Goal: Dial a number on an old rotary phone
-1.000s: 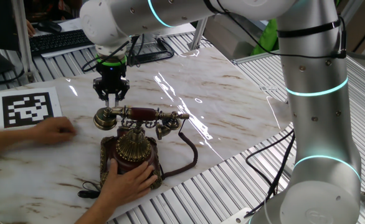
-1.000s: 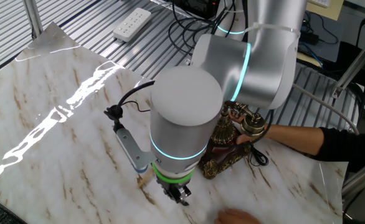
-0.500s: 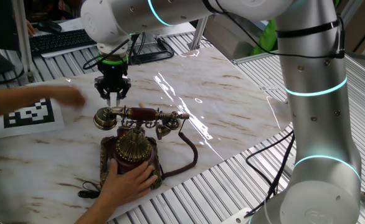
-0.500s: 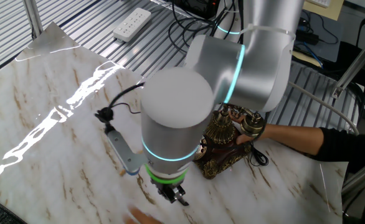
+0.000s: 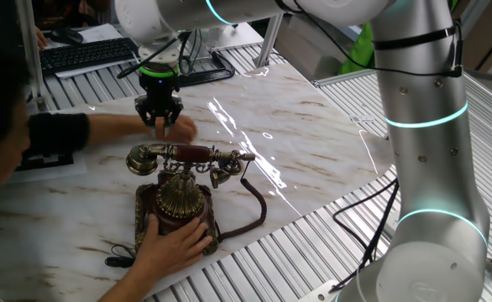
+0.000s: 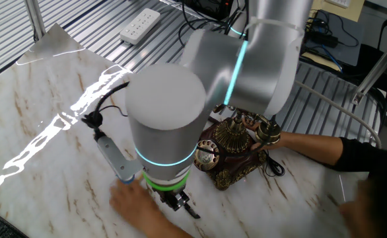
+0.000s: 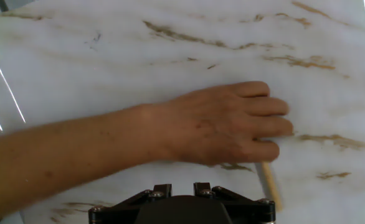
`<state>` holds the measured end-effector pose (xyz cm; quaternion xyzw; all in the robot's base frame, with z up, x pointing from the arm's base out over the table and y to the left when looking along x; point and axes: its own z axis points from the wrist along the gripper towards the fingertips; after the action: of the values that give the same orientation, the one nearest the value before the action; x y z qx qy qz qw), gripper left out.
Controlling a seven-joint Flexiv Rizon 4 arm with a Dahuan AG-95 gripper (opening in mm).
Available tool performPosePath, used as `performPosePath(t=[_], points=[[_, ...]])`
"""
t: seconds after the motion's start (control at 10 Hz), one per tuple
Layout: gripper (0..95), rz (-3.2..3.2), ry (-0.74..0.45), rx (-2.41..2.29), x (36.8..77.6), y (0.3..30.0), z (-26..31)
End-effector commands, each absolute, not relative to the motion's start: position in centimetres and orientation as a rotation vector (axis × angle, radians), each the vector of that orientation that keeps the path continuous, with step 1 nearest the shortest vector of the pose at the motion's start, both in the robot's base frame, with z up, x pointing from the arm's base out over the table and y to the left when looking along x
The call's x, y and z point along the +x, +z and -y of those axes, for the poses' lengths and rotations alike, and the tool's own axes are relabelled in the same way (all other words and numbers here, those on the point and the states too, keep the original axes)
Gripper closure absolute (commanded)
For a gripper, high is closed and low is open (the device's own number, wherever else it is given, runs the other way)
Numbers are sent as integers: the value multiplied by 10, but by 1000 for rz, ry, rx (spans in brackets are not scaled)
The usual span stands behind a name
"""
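You see no container in any view. The old rotary phone (image 5: 179, 197) stands on the marble-patterned tabletop (image 5: 313, 143) near its front edge, handset lying across the cradle and the dark cord (image 5: 250, 220) curling off to one side toward the metal slats (image 5: 313, 252) that border the top. A person's hand (image 5: 175, 245) presses on the phone's base from the front edge. In the other fixed view the same phone (image 6: 230, 149) sits just behind the arm's large wrist housing, its brass dial facing upward.

The gripper (image 5: 159, 117) hangs above the table just behind the handset, apart from it; its fingers stand slightly apart. A second hand (image 5: 177, 127) reaches under it. In the hand view that hand (image 7: 223, 124) lies flat on the marble directly below the gripper, fingers over a thin wooden stick (image 7: 270, 183) lying on the surface.

Beyond the hand, the marble runs bare toward the far edge, streaked with glare. A black keyboard (image 5: 86, 54) lies on the slatted bench behind the table, and a white power strip (image 6: 139, 26) lies on the slats in the other fixed view.
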<state>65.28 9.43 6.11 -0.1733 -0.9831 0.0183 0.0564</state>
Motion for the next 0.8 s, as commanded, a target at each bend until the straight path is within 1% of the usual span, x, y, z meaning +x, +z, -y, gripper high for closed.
performPosePath(t=[0.1, 0.8], points=[[760, 2982, 53, -524, 651, 62, -94], [760, 2986, 48, -515, 647, 68, -95]])
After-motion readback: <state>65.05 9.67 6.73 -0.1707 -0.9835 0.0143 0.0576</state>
